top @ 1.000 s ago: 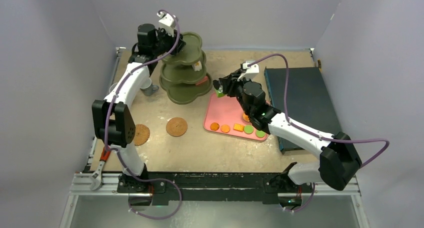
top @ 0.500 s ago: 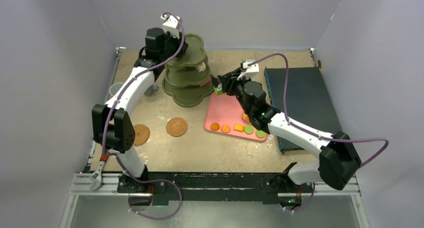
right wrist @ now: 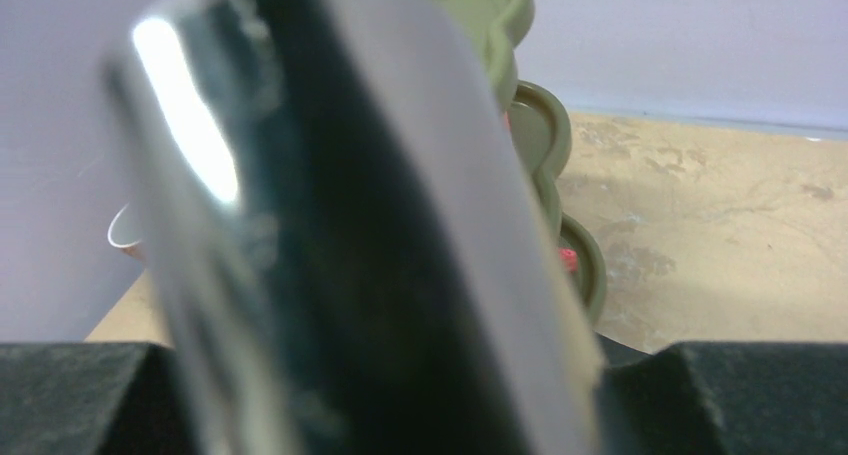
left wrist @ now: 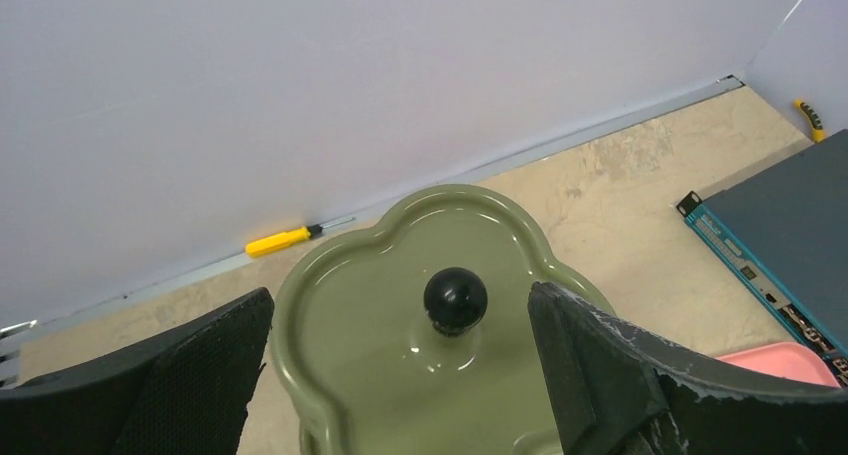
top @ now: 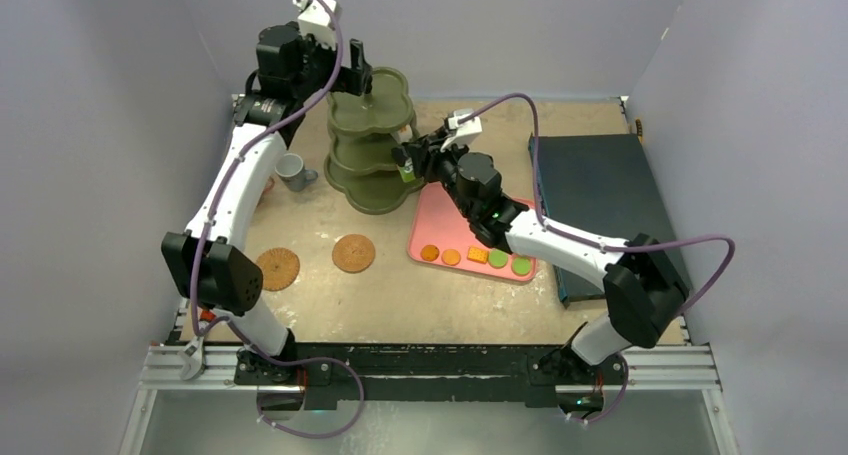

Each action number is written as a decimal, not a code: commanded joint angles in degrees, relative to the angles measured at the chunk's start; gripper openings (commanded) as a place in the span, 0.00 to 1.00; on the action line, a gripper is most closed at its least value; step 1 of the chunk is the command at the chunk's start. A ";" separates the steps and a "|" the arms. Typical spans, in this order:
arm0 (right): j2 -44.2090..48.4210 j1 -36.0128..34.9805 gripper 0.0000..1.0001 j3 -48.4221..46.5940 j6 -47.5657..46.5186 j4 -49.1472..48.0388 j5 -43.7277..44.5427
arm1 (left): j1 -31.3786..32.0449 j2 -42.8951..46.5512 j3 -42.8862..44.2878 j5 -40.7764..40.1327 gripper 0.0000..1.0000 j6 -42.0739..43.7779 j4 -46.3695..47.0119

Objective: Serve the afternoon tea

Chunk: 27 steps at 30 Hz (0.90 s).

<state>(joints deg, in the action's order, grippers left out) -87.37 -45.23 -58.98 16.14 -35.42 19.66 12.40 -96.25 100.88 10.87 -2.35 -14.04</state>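
Left wrist view only: left gripper (left wrist: 400, 310) fingers spreading wide, straddling black knob (left wrist: 455, 297) atop olive three-tier clover-shaped stand (left wrist: 350, 320), touching nothing. Right wrist view: right gripper (right wrist: 400, 405) clamping glossy item (right wrist: 350, 225), blocking frame. Top view: small green item held just beside stand.

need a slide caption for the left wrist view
Left end effector open over the top tier of the olive stand, its black knob centred between the fingers.
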 commanded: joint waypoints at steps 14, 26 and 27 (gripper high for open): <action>-5.64 -0.89 0.27 -5.40 -1.31 -13.30 -0.40 | -4.05 6.17 -0.35 4.06 0.99 1.74 -7.40; -10.21 -1.51 0.29 -4.66 -0.93 -21.17 0.98 | -4.23 6.79 -2.45 4.50 0.99 4.81 -7.98; -10.69 -1.46 0.30 -4.84 -0.87 -21.36 1.06 | -4.31 6.82 -2.44 4.51 0.99 4.73 -7.94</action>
<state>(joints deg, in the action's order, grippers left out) -97.32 -46.50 -62.26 15.20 -50.22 19.86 8.64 -91.90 98.50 14.63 1.34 -22.44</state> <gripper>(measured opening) 0.440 0.993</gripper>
